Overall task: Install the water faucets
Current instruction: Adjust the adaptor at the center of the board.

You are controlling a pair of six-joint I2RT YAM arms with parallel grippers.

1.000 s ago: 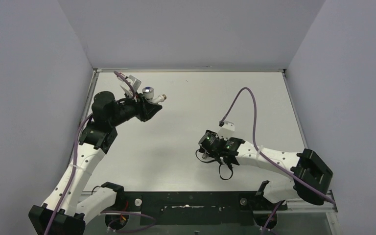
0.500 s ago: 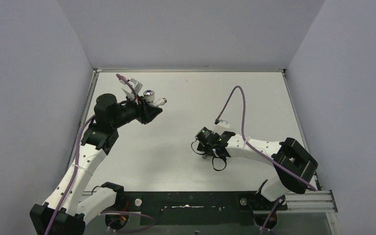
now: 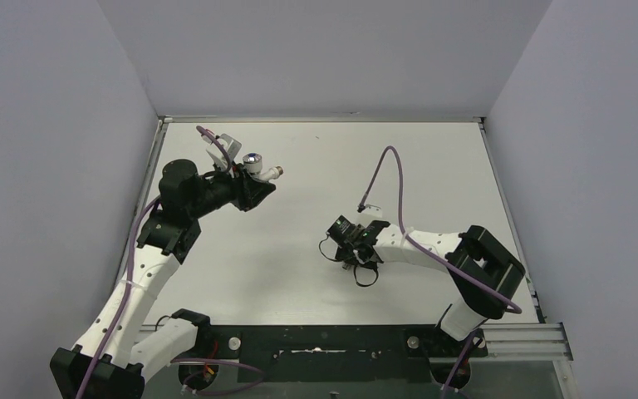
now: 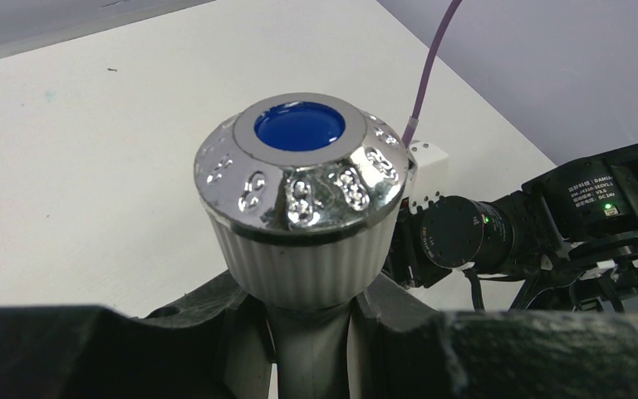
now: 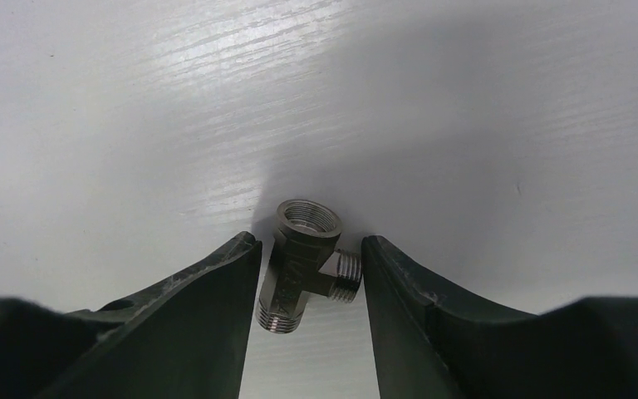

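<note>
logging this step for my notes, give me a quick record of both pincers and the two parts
left pincer: shut on the tap, far-left part of the table
tap: white ribbed body, chrome knob, blue dot on top
right pincer: mid table, straddling the fitting; contact unclear
fitting: metal threaded tee, lying on the table

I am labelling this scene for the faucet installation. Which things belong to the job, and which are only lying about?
Of the job: tap body with chrome knob; metal threaded fitting.
Only around: purple cable; white table.
</note>
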